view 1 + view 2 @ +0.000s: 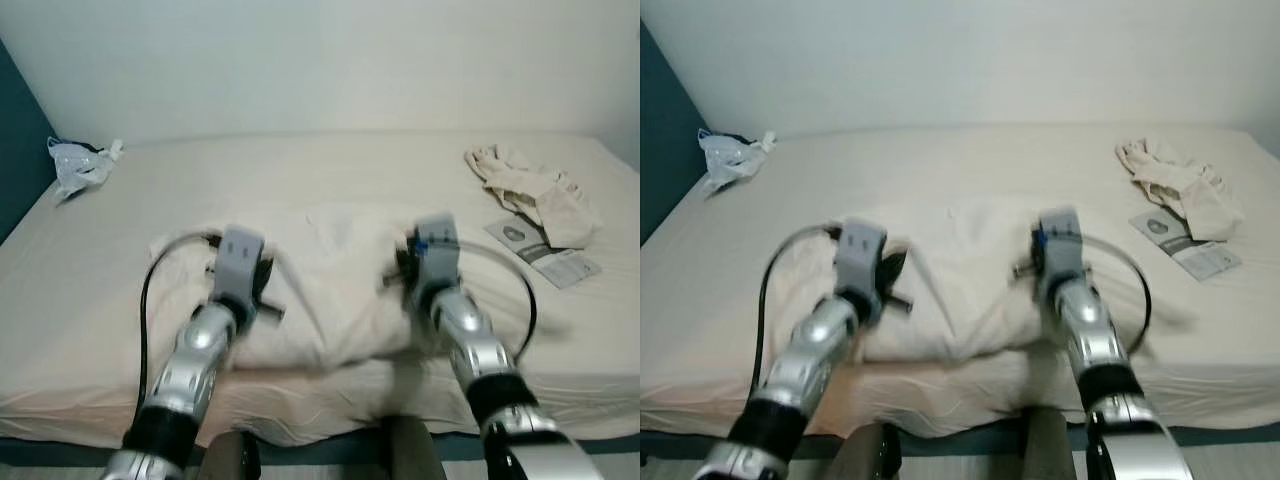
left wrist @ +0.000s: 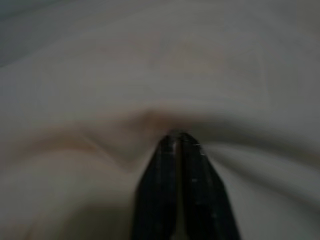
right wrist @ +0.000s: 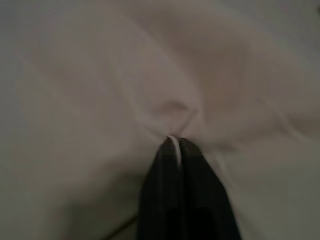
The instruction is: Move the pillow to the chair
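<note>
- Pillow (image 1: 330,290) lay on the near part of the bed (image 1: 300,170), its long axis running left to right across the robot's front, close to the bed's near edge.
- Left gripper (image 2: 176,137) sat at the pillow's left end, its fingers pressed together on a fold of the pale cloth, which puckered right at their tips.
- Right gripper (image 3: 174,141) sat at the pillow's right end, fingers likewise closed, with a thin sliver of fabric caught between them and creases radiating from the pinch.
- Both arms reached forward about evenly, one at each end, so neither was clearly the nearer; the pillow lay directly under and ahead of the fingers.
- A lift would likely need both ends raised together, or the soft middle would sag.
- No chair could be made out on the bed side.
- A crumpled cloth (image 1: 535,195) and a leaflet (image 1: 545,255) lay well apart to the right; a plastic bag (image 1: 80,165) rested at the far left corner.
</note>
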